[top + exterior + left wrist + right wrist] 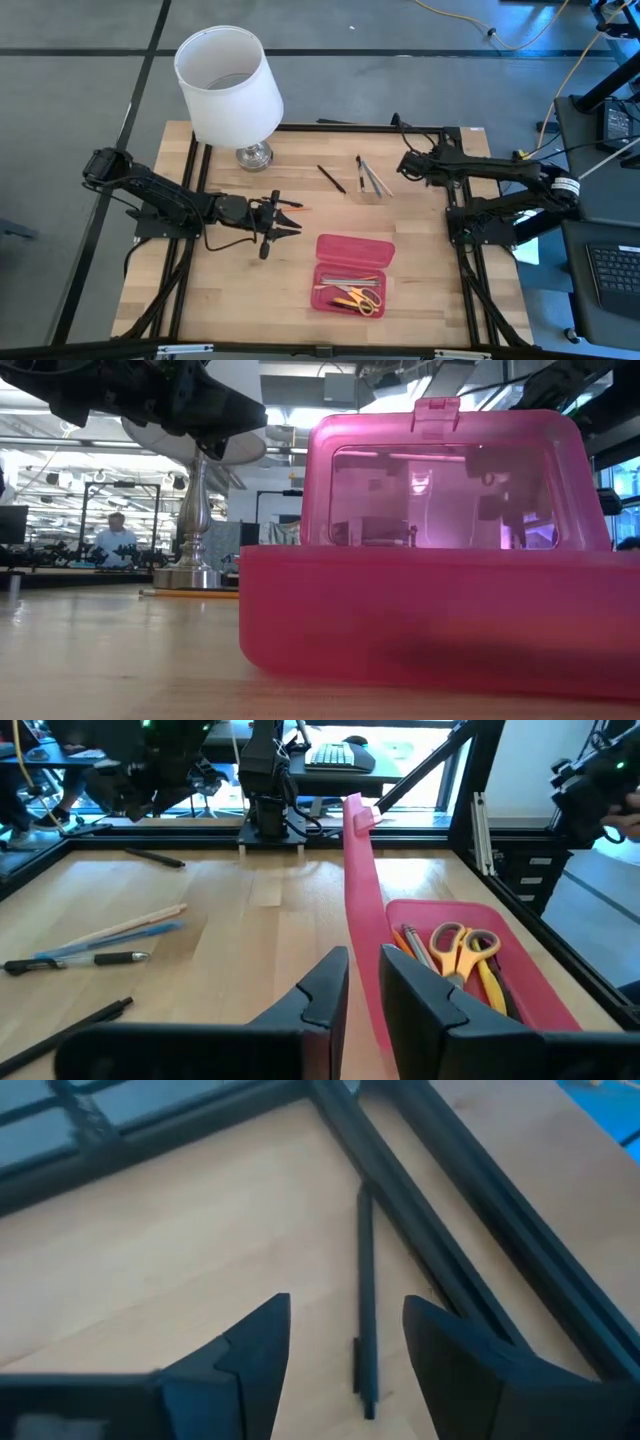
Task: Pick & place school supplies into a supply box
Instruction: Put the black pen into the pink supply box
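The red-pink supply box point(352, 290) lies open near the table's front middle. Its lid point(360, 900) stands upright, and yellow-handled scissors point(465, 945) and pens lie in its tray. More pens and pencils point(372, 178) and a black pen point(332, 178) lie loose behind it. My left gripper point(365, 985) hovers left of the box, nearly level, open by a narrow gap with nothing in it. My right gripper point(345, 1350) is over the table's far right point(403, 163), tipped down and open. Its fingers stand above and on either side of a black pen point(365, 1310) that lies flat beside a black frame rail.
A white-shaded lamp point(228, 85) stands on its metal foot point(253, 155) at the far left. An orange pencil point(190, 593) lies on the table near that foot. Black frame rails point(200, 190) run along the table's sides. A person point(115, 538) stands in the room beyond.
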Tool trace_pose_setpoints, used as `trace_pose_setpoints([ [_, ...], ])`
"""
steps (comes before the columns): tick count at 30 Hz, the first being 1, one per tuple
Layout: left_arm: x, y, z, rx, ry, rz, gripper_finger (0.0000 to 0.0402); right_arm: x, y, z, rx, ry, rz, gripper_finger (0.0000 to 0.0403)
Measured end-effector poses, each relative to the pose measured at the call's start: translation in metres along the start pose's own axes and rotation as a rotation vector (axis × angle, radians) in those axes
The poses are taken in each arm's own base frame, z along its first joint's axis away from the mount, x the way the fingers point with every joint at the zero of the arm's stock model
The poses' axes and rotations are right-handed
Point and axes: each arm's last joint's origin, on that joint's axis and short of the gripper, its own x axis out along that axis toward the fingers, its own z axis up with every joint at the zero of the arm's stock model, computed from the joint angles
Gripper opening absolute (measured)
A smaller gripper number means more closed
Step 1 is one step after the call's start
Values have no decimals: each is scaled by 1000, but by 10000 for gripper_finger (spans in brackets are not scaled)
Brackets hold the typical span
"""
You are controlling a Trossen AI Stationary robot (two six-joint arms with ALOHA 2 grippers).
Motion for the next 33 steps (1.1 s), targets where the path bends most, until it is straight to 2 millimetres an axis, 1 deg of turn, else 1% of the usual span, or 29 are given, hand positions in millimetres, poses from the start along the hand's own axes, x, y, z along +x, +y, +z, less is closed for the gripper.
trace_pose_setpoints([
  [3,0,0,0,0,0,0,52,10,2,-2,-1,10,-46,198],
  [6,0,0,0,0,0,0,54,24,-2,-10,17,32,-54,198],
  [11,0,0,0,0,0,0,58,46,-11,-24,59,61,-2,198],
  [17,0,0,0,0,0,0,54,63,-16,-34,100,89,78,198],
  [22,0,0,0,0,0,0,52,70,-21,-36,120,67,89,198],
  [26,0,0,0,0,0,0,56,71,-23,-37,84,41,84,198],
  [33,0,0,0,0,0,0,56,73,-25,-38,83,33,85,198],
])
